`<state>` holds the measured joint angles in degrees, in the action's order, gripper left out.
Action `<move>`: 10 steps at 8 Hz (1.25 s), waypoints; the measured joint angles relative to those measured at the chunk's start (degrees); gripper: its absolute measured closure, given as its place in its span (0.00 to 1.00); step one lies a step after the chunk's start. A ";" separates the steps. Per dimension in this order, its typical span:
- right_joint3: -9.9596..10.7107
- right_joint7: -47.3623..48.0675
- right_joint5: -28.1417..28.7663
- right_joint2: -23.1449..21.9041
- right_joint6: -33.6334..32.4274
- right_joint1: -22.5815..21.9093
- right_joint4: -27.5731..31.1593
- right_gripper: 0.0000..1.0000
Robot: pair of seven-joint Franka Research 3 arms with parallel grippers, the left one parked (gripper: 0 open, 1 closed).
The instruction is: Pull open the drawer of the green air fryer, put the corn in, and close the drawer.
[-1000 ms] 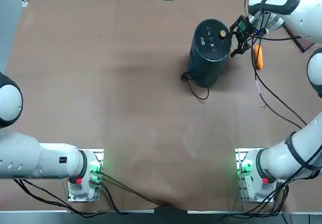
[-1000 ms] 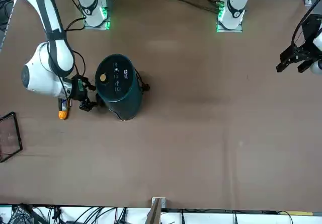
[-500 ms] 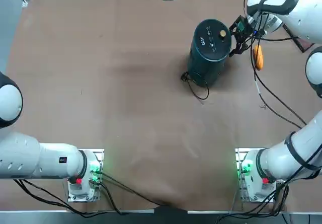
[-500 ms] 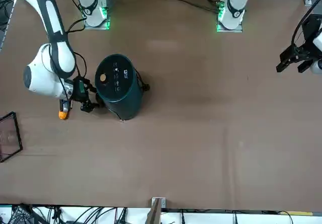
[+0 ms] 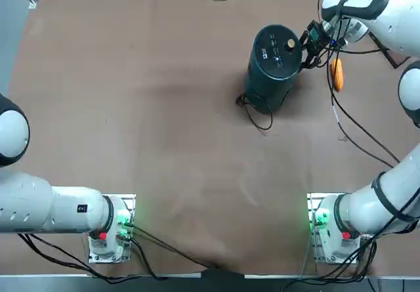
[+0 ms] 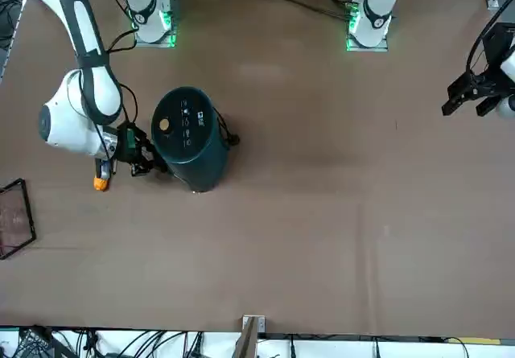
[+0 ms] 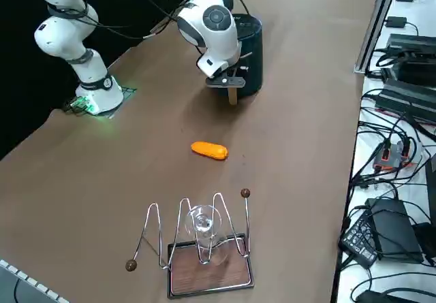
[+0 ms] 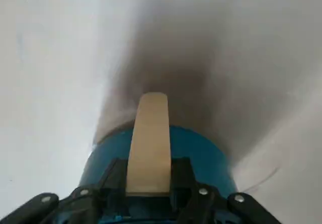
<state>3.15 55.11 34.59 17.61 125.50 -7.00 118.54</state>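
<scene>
The tall dark green cylindrical air fryer (image 5: 274,65) (gold knob on its rounded top) stands on the brown table (image 5: 164,108), its drawer (image 7: 251,78) not pulled out. The right gripper (image 8: 149,183) has its fingers set either side of the drawer's pale wooden handle (image 8: 149,143). The small orange-yellow corn cob (image 7: 208,150) lies on the table beside the fryer, well apart from it.

White rounded arm links (image 5: 387,16), black fingers (image 6: 143,165), green-lit bases (image 5: 321,221).

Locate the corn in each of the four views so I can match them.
Top view: corn near the right edge, right of the fryer.
Front view: corn near the left edge, left of the fryer.
Right side view: corn mid-table, nearer the camera than the fryer.
Right wrist view: not in it.
Shared landmark: the fryer.
</scene>
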 joint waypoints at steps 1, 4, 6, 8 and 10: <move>0.02 0.00 0.00 -0.01 -0.01 0.01 0.00 0.53; 0.63 -0.11 -0.10 -0.04 0.21 0.71 -0.23 0.53; 0.74 -0.41 -1.47 -0.06 0.15 2.46 -0.45 0.53; 0.85 -0.91 -3.99 -0.05 0.72 4.77 -1.32 0.53; 0.95 -2.59 -4.71 0.13 0.96 7.46 -2.22 0.53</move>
<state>4.10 52.52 29.88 17.73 126.46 0.45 116.32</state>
